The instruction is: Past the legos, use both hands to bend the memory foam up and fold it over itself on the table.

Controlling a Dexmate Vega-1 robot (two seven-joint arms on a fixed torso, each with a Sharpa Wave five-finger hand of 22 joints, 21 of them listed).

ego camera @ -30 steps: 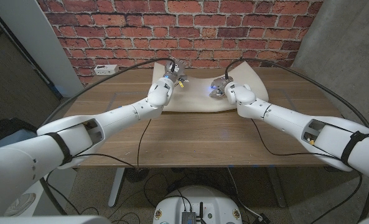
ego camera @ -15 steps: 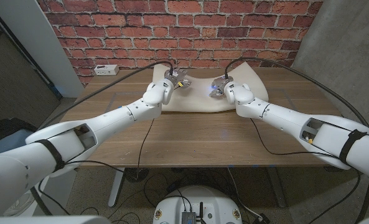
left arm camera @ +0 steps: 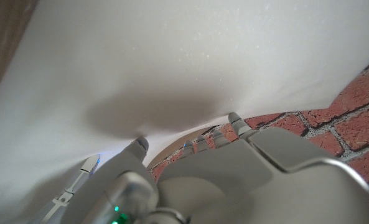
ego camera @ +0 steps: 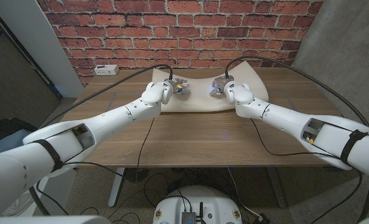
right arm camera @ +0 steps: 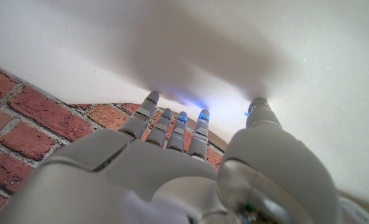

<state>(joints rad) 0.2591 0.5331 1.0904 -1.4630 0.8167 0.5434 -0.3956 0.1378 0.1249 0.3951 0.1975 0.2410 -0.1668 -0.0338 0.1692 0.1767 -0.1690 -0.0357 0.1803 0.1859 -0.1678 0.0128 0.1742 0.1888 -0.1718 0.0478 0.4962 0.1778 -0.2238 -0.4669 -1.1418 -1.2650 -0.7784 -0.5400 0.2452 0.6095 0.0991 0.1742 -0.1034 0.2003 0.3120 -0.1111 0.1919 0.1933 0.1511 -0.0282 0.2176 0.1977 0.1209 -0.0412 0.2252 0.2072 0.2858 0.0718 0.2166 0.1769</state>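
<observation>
Foam: memory foam lying upper centre on the counter, far edge lifting.
Left hand: pinching the foam's far edge.
Right hand: pinching the same edge.

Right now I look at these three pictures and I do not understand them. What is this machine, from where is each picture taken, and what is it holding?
This is a robot with two white arms, each ending in a hand with fingers, standing at a wooden table before a brick wall.

The wide picture comes from a camera on the robot's head, looking down over both arms. The other two come from cameras on the wrists, looking along the back of each hand, so they appear turned.

On the far side of the table lies a pale sheet of memory foam. The left hand and the right hand are both at its far part. In the wrist pictures, the fingers of each hand touch the foam's edge; the right hand seems to pinch it between thumb and fingers. The foam's far right corner curls up.
</observation>
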